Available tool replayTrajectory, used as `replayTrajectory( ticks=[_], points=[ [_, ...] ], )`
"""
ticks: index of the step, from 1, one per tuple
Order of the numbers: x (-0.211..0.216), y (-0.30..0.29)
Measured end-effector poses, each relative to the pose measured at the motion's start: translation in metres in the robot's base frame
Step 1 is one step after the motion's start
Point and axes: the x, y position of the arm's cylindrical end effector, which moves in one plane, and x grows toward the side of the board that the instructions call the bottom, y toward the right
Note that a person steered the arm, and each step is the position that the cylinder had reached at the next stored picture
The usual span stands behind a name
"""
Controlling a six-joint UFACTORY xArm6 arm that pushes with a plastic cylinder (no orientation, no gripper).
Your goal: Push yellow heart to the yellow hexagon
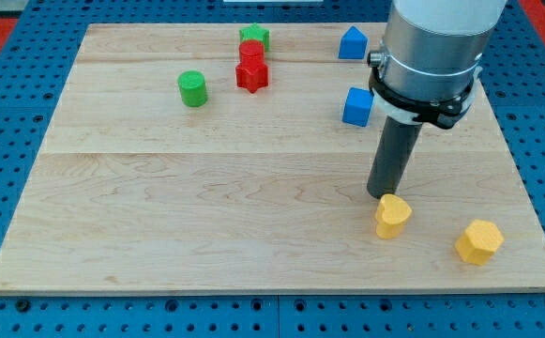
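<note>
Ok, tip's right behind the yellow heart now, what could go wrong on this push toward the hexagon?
My tip sits at the yellow heart's upper-left edge, not squarely behind it, so the rounded heart may spin or slide off sideways instead of heading toward the view's right.

The yellow hexagon lies close to the board's lower-right corner; a strong push could knock it toward the edge.

A push straight down the view would probably send the heart to the bottom edge and miss.

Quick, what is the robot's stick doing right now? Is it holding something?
No gripper, just a rod. My tip holds nothing; it sits low at the yellow heart's upper-left edge, with the yellow hexagon to the view's right.
</note>
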Motion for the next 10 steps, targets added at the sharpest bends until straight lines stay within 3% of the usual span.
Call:
replayTrajectory(
  ticks=[2,4,8,9,10],
  points=[
    [0.001,-0.013],
    [0.034,-0.009],
    [0.037,0.040],
    [0.033,0.051],
    [-0.007,0.051]
  ],
)
